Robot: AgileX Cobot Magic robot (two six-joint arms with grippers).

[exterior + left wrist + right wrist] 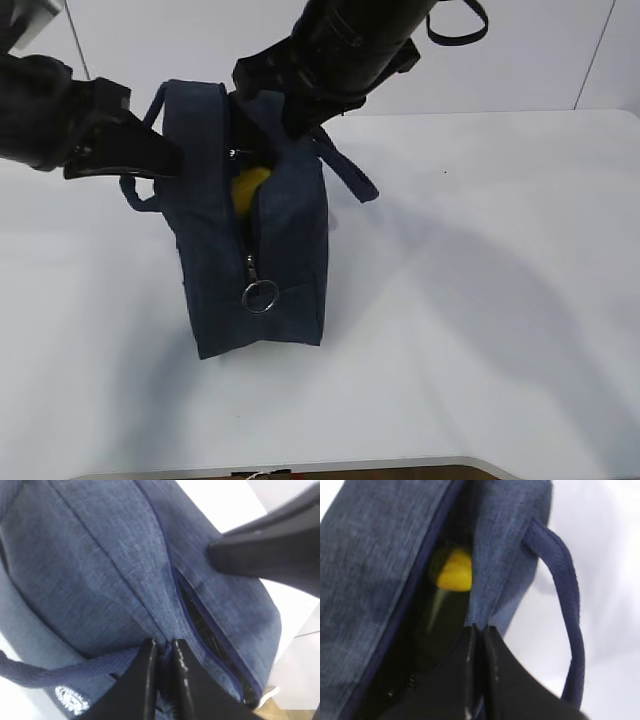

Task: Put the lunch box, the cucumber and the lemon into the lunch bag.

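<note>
The navy lunch bag hangs from my grippers above the white table with its top zipper parted. The yellow lemon shows inside the slot, and the right wrist view also looks down on the lemon in the dark interior. My left gripper is shut on a fold of the bag's fabric beside the opening; it meets the bag's left top edge. My right gripper is shut on the opposite lip of the opening. The lunch box and the cucumber are hidden.
A silver ring pull hangs at the zipper's near end. One loop handle droops on the right side, the other on the left. A white round logo marks the bag's side. White table lies below the bag.
</note>
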